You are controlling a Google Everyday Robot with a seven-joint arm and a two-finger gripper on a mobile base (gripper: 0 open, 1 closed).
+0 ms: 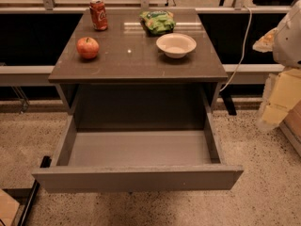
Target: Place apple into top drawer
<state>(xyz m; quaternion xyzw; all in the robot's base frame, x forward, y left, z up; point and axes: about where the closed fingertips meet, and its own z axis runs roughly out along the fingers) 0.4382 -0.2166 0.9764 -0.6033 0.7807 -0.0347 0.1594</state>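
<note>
The apple (88, 47) is small, round and red with a short stem. It rests on the left side of the grey table top (136, 62). The top drawer (138, 149) is pulled fully open below the table; its grey inside holds nothing and its flat front panel (136, 178) faces me. My arm shows only at the right edge as a white body (289, 36), with the pale gripper (281, 98) hanging below it. The gripper is far to the right of the table and the drawer, and well away from the apple.
A red soda can (98, 14) stands at the table's back left. A green chip bag (158, 21) lies at the back middle, and a white bowl (176, 44) sits right of centre. A white cable (240, 46) hangs right of the table. The floor is speckled.
</note>
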